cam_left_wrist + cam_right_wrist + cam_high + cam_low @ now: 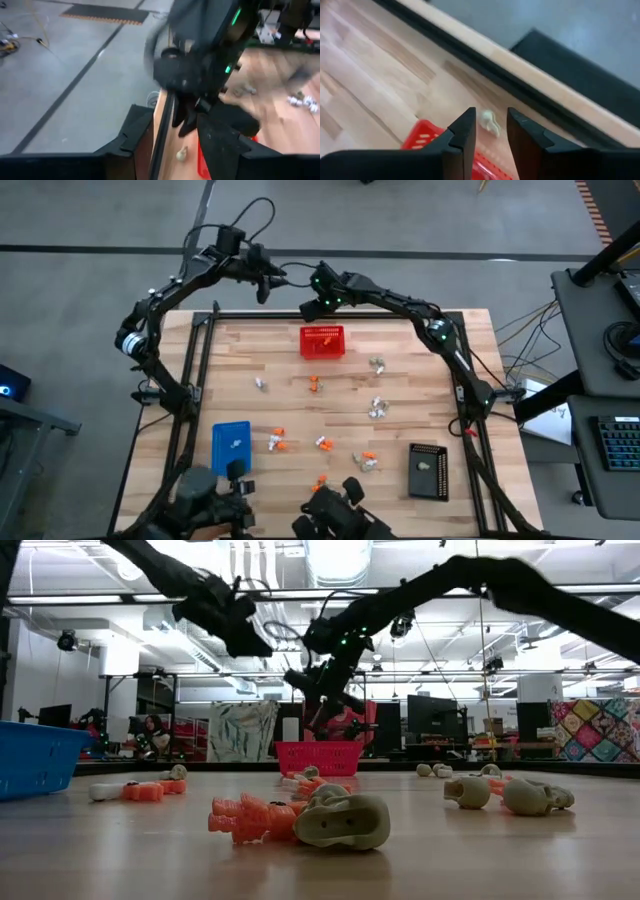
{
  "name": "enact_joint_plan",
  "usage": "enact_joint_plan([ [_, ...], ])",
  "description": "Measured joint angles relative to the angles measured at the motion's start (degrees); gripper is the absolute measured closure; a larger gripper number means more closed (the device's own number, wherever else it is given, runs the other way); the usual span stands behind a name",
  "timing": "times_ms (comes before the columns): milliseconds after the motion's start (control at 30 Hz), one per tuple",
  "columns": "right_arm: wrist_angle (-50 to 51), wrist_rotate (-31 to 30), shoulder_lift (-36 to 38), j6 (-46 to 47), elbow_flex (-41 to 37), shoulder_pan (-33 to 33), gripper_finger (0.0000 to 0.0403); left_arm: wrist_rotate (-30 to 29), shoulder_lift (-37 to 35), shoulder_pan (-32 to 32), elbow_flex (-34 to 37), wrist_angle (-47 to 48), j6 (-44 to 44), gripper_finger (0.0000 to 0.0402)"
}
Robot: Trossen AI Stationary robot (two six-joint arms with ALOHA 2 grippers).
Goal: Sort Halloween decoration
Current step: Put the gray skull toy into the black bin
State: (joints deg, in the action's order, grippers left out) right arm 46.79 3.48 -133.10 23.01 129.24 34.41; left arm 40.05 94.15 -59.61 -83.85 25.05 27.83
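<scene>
Tiny orange (278,442), white (261,384) and pale (378,408) Halloween trinkets lie scattered on the wooden table. One pale trinket (490,123) lies on the table by the far edge, beside the red basket (322,342). My right gripper (491,112) hangs open above this trinket, pointing steeply down, and the trinket shows in the gap between its fingers without touching them. My left gripper (265,283) is open and holds nothing, raised over the table's far edge just left of the right gripper, which it faces.
A blue tray (231,448) at the near left and a black tray (428,470) at the near right each hold a pale piece. A dark rail (485,70) runs along the far edge. Both arms crowd together behind the basket.
</scene>
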Motion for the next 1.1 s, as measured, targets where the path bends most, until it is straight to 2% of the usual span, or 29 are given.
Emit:
enact_joint_plan([
  [133, 3.22, 0.29, -3.67, 1.12, 5.95, -0.20, 0.0278, -0.05, -3.59, -0.42, 0.00, -0.16, -0.92, 0.0268],
  [500, 1.71, -0.58, -4.55, 4.50, 4.60, -0.22, 0.0214, -0.11, -8.70, -0.56, 0.00, -0.22, -0.25, 0.0268],
  [1100, 1.82, -0.14, -8.59, 4.49, 4.49, -0.92, 0.0209, -0.11, -8.13, -0.55, 0.09, -0.16, 0.03, 0.0268],
])
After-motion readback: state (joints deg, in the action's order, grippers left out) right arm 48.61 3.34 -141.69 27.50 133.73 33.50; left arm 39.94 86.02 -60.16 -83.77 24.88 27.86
